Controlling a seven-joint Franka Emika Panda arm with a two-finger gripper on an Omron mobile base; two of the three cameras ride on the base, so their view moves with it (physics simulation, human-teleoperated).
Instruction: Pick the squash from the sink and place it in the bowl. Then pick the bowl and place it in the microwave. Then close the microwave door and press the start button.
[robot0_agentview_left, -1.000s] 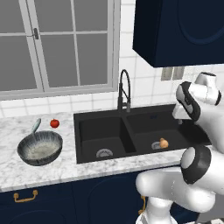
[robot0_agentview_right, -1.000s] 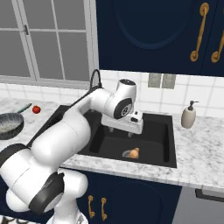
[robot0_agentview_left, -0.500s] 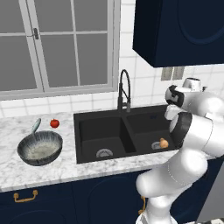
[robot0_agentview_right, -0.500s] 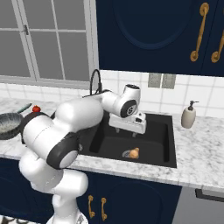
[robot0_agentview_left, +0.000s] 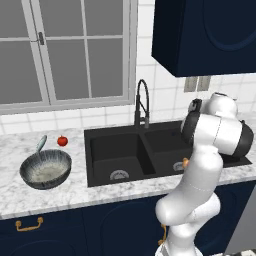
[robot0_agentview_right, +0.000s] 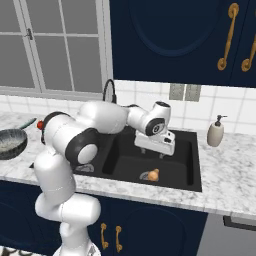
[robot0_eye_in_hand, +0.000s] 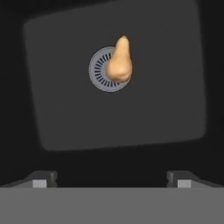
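The tan-orange squash lies on the round silver drain in the right basin of the black sink. In the right base view the squash sits at the basin's front. A sliver of the squash peeks out beside my arm in the left base view. My gripper hangs above the right basin, over the squash, apart from it. It is open, and in the hand view the gripper has nothing between its tips. The striped bowl stands on the counter left of the sink. The microwave is out of view.
A small red tomato and a teal handle lie behind the bowl. The black coil faucet rises behind the sink's divider. A soap dispenser stands on the counter right of the sink. Dark cabinets hang overhead.
My arm has swung round at the elbow and the hand has settled a little lower over the right basin. The gripper stays open. The squash and bowl have not moved.
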